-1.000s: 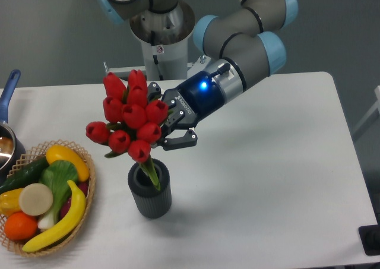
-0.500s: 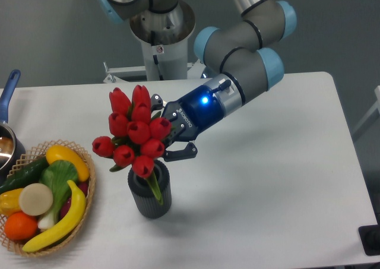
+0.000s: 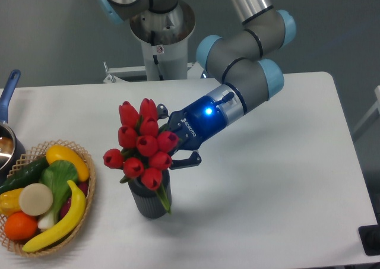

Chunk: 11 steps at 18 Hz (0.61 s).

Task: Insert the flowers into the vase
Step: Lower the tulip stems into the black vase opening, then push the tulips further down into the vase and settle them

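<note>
The flowers (image 3: 143, 143), a tight bunch of red tulip buds with green stems and leaves, have their stems down in front of the vase (image 3: 151, 201), a small dark grey ribbed cylinder on the white table. The buds hide most of the vase's mouth. My gripper (image 3: 172, 144) comes in from the right, just behind the bunch at bud height. Its fingers (image 3: 185, 160) are partly hidden by the buds, so I cannot tell whether they still clasp the stems.
A round wicker basket (image 3: 83, 202) with fruit and vegetables sits at the front left. A pot with a blue handle (image 3: 8, 91) is at the left edge. The arm's base (image 3: 161, 37) stands at the back of the white table (image 3: 279, 174).
The gripper and the flowers have moved down and a little right. The stems have moved lower in front of the vase, and the buds now sit low over its mouth.
</note>
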{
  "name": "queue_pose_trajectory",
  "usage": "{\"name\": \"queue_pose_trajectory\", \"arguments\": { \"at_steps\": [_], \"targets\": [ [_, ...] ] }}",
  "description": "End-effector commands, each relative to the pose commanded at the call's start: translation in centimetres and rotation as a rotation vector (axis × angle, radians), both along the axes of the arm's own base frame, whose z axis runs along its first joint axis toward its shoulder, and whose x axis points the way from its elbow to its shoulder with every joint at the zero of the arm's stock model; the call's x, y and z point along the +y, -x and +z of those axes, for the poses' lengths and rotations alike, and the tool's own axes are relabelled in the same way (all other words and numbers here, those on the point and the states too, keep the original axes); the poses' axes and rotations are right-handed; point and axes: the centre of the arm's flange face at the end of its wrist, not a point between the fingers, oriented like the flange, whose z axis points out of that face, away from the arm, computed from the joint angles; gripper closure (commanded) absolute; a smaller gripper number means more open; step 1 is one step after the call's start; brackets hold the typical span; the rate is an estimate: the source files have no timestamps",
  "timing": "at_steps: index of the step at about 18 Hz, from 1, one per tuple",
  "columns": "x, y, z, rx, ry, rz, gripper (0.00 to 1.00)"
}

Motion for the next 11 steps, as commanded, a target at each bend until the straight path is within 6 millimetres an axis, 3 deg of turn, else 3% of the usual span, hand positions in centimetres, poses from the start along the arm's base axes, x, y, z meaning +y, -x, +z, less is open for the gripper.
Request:
{"name": "queue_pose_trajectory", "arguments": {
  "at_steps": [11],
  "targets": [
    [-0.1, 0.7, -2.6, 0.005, 0.008, 0.007, 0.61]
  ]
}}
